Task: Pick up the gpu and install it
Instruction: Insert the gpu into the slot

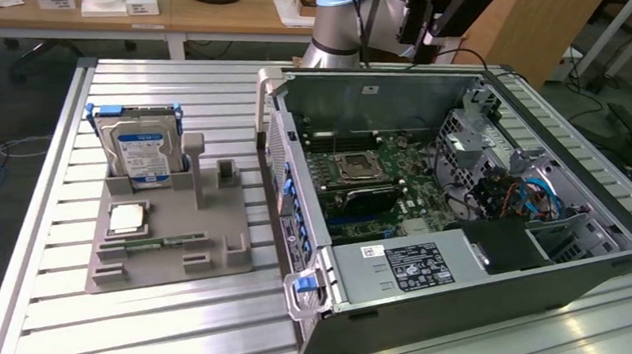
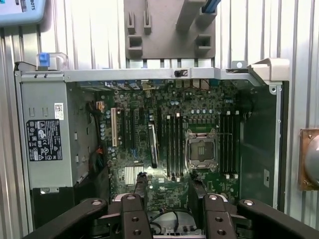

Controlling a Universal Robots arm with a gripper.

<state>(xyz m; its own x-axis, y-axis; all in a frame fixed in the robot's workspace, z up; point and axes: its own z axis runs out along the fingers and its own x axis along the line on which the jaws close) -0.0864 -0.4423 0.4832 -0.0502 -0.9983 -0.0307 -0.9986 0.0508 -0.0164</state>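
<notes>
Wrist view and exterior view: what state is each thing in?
Black computer case: on its side, panel off.
Thin black gpu card: standing in a motherboard slot, not gripped.
Gripper: open, empty, above the case.
Silver hard drive with blue-white label: upright in grey holder.
Narrow green memory stick: on its long edge in the holder.

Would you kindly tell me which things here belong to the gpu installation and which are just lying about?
Job in hand: gpu, standing on the motherboard; computer case; open gripper.
Lying about: hard drive; memory stick; processor chip; gray holder.
</notes>
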